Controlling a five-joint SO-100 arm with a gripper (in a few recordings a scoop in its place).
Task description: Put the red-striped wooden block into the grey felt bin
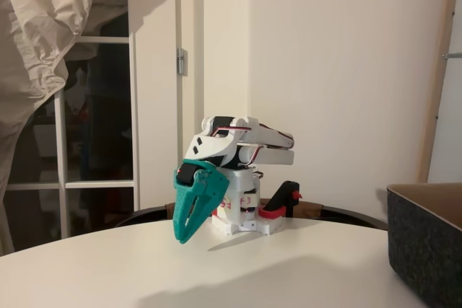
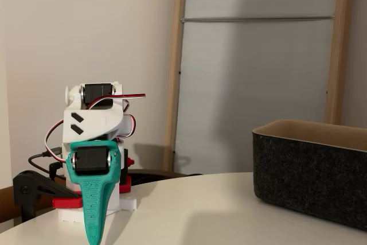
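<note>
The teal two-finger gripper [image 1: 182, 234] hangs folded down in front of the white arm base [image 1: 242, 210], its fingers closed together with nothing between them, tip well above the round white table [image 1: 216, 272]. The large charcoal-grey felt bin [image 2: 309, 173] with tan inner face stands on the table well apart from the base, to the right in both fixed views. A red-and-black plastic clamp [image 1: 281, 203] grips the table edge beside the base.

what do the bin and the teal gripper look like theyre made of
The grey felt bin looks like thick felt: a dark, matte, fuzzy speckled outer wall with a smooth tan inner face. The gripper looks like hard moulded or printed plastic, probably: uniform teal, matte, with crisp edges and cut-outs.
</note>
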